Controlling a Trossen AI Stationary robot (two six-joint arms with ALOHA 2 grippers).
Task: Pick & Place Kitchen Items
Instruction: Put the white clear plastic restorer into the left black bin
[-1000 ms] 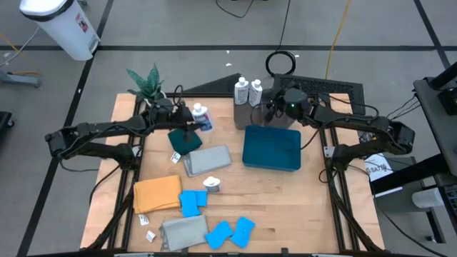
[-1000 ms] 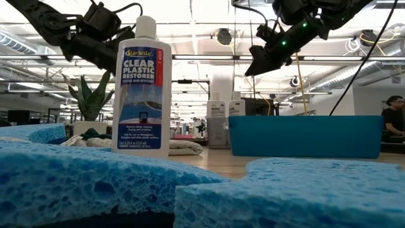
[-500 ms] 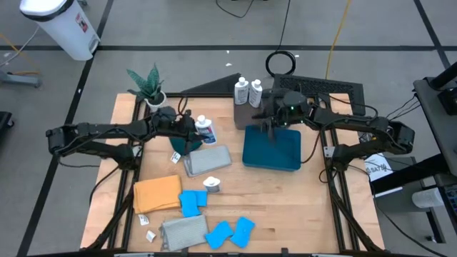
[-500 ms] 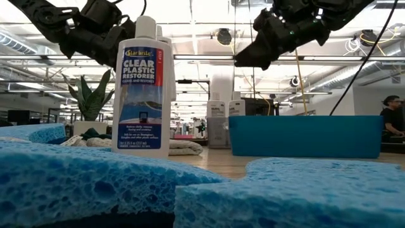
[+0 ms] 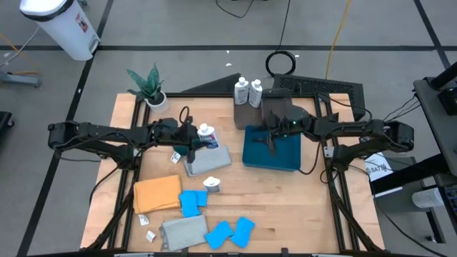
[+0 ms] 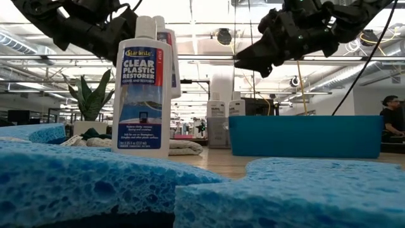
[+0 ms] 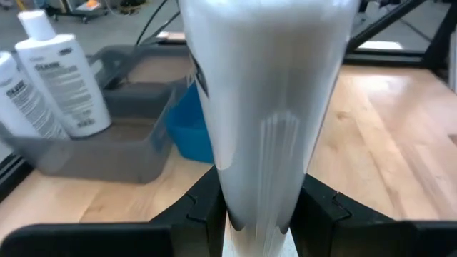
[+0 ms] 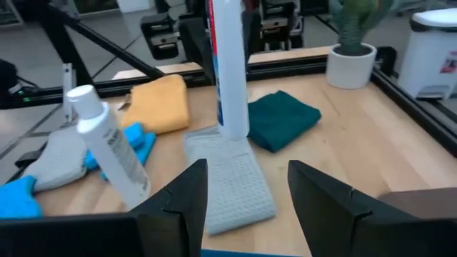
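Note:
My left gripper (image 5: 201,139) is shut on a white bottle with a blue label (image 5: 207,134) and holds it upright above the grey cloth (image 5: 208,161), left of the blue bin (image 5: 271,150). The open right gripper (image 8: 248,175) hovers over the bin's left part (image 5: 267,138), pointing toward that bottle, with nothing between its fingers. Another bottle (image 5: 212,184) stands on its base on the table. Two more bottles (image 5: 248,91) stand in the grey tray (image 7: 107,153). A dark green cloth (image 8: 283,118) lies flat under the left arm. My left gripper pinches the bottle's body (image 7: 260,193) between its two fingers (image 7: 208,208), one on each side. The fingers come in about level from the table's left. The bottle stands upright in the hold, its base (image 8: 233,133) clear of the grey cloth below.
An orange cloth (image 5: 157,193), several blue sponges (image 5: 191,202) and a second grey cloth (image 5: 182,232) lie near the front left. A potted plant (image 5: 146,86) stands at the far left corner. Bare wood lies in front of the bin.
My left gripper has carried the bottle toward the table's near edge and a little right, from over the bare wood behind the cloths to over the grey cloth; the bottle stays upright and clear. My right gripper has swung from over the grey tray to over the bin, sinking and tipping toward level.

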